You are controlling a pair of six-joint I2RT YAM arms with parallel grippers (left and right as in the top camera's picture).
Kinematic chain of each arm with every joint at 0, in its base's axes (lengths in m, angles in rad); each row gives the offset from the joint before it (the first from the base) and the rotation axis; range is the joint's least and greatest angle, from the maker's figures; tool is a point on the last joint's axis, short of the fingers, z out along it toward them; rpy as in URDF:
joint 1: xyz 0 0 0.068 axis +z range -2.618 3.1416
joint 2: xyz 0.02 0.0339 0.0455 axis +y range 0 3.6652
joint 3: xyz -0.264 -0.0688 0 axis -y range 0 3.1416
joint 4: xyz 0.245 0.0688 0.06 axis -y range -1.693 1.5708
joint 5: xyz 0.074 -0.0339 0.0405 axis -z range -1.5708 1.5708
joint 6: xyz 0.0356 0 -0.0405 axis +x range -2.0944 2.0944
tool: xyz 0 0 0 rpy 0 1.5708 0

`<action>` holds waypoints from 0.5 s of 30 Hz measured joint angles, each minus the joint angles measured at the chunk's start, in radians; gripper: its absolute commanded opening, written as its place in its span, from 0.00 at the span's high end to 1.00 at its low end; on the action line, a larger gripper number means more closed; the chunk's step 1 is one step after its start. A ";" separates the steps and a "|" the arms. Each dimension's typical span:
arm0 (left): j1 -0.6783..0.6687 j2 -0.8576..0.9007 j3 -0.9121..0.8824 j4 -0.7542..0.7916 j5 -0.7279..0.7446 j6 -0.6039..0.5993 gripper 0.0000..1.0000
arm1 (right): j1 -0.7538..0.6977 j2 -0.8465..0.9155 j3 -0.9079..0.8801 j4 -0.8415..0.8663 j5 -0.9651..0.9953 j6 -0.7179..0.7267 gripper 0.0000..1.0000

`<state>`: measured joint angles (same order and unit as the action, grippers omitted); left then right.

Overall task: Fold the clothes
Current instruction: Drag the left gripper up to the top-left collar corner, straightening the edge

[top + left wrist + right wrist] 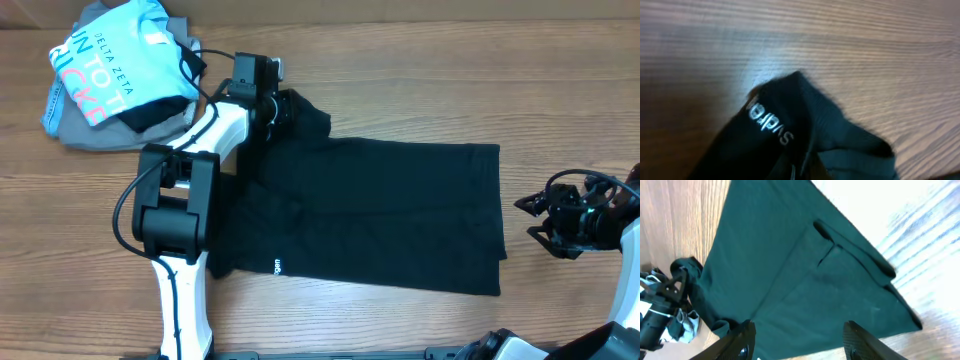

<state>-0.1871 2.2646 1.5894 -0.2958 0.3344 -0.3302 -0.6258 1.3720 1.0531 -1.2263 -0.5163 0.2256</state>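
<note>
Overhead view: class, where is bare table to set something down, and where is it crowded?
Free: wood beyond the black T-shirt, and the near-left corner beside the left arm. Crowded: the far-left pile of clothes.

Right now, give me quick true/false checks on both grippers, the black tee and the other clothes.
1. The left gripper is shut on a bunched corner of the black T-shirt. True.
2. The right gripper is clamped on the shirt's edge. False: its jaws are open and it is beside the shirt, over bare table.
3. The light blue shirt lies on the black T-shirt. False: it is off to the side, piled on a grey garment.
4. A small white logo shows near the shirt's lower left edge in the overhead view. True.
</note>
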 measured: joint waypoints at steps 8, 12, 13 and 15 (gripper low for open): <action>0.018 -0.127 0.039 -0.304 0.005 0.059 0.95 | 0.006 0.000 0.000 0.217 -0.009 -0.006 0.32; 0.017 -0.222 0.061 -0.422 -0.006 0.081 0.90 | 0.041 0.023 0.000 0.344 -0.012 -0.010 0.32; 0.017 -0.236 0.066 -0.445 -0.008 0.086 0.89 | 0.055 0.040 0.000 0.379 -0.012 -0.008 0.32; 0.017 -0.253 0.069 -0.486 -0.011 0.093 0.86 | 0.083 0.085 0.001 0.448 -0.012 -0.009 0.32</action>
<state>-0.1703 2.0113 1.6581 -0.7815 0.3233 -0.2367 -0.5430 1.4567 1.0538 -0.7784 -0.5285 0.2165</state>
